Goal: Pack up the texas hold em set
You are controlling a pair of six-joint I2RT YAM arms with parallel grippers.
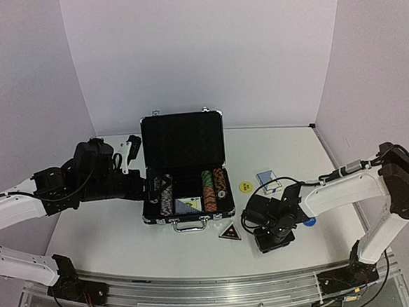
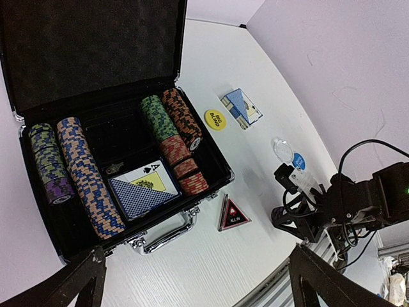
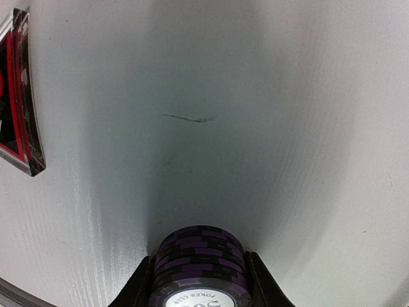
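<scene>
I've got the case [image 1: 182, 137] open at centre, with chip rows [image 1: 208, 185] and packed deck [image 1: 187, 205] loaded. Still loose at its 3 to 5 o'clock: spare deck [image 1: 267, 180], triangle marker [image 1: 230, 232], yellow disc [image 1: 245, 186]. Right claw [image 3: 200, 268] pinches purple chips [image 3: 199, 246] there; left claw [image 2: 198, 259] is spread wide at 9 o'clock.

The white desk [image 1: 105, 238] carries an open black briefcase [image 1: 182, 141] at its centre. At the case's 3 o'clock lies a yellow disc [image 1: 245, 186], with a blue card deck [image 1: 267, 180] just beyond it. A dark triangular marker [image 1: 230, 232] lies at 5 o'clock, near the handle. Toward 4 o'clock, a clear disc [image 2: 283, 151] lies just beside a blue disc [image 2: 298, 160], and a purple chip stack [image 3: 199, 252] sits clamped in the right hand [image 3: 199, 281].
</scene>
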